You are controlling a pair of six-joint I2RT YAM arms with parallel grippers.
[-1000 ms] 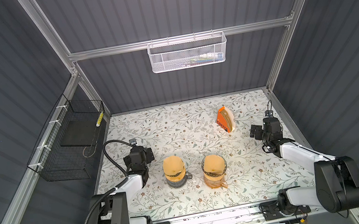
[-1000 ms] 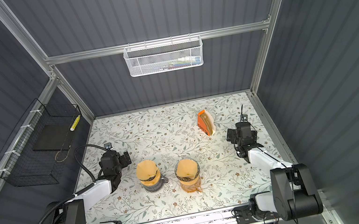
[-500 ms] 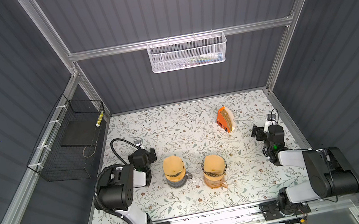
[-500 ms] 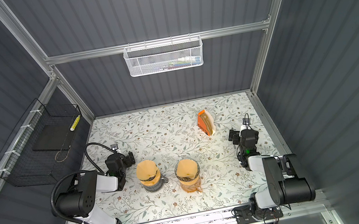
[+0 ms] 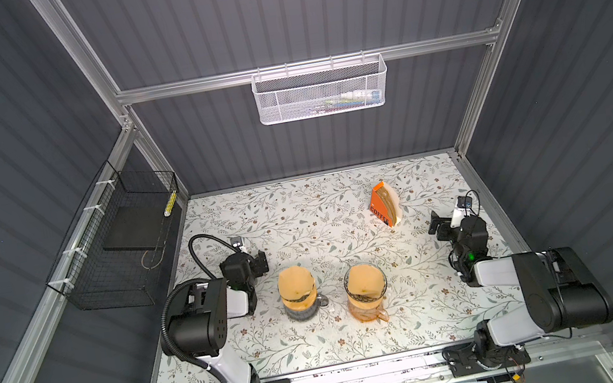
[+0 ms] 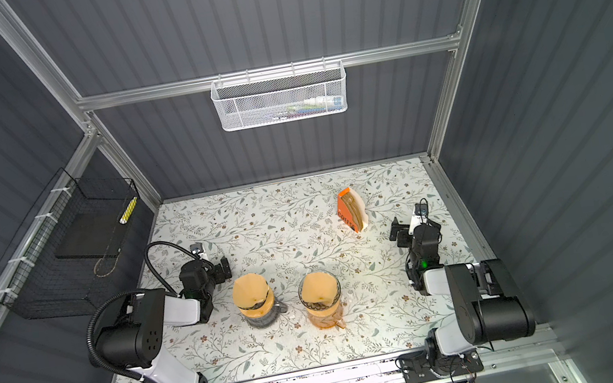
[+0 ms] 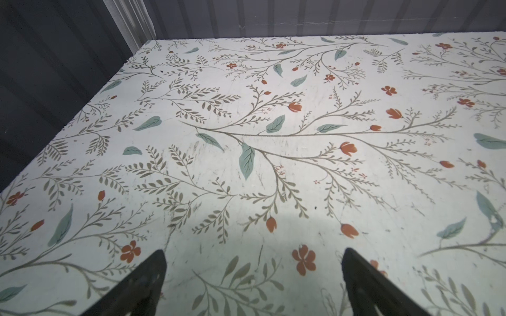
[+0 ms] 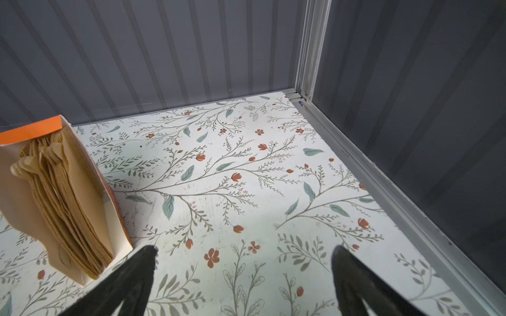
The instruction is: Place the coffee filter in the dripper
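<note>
A robot lab test cell: grey ribbed wall panels [image 5: 288, 14] in an aluminium frame [image 5: 309, 67] enclose a floral tabletop [image 5: 301, 218]. The left arm [image 5: 196, 324] and right arm [image 5: 544, 287] are bolted to a rail [image 5: 369, 374] at 6 o'clock, with a white mesh basket [image 5: 321, 91] at 12 and a black wire basket [image 5: 117, 253] at 9.

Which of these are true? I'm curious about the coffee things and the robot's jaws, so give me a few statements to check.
1. The left dripper has a filter in it. True.
2. The right dripper is empty. False: it too holds a brown paper filter.
3. The orange filter box lies flat at the front left. False: it stands upright at the back right, with spare filters in it.
4. Both arms' jaws stand open, holding nothing. True.
5. The white mesh basket hangs on the back wall. True.
</note>
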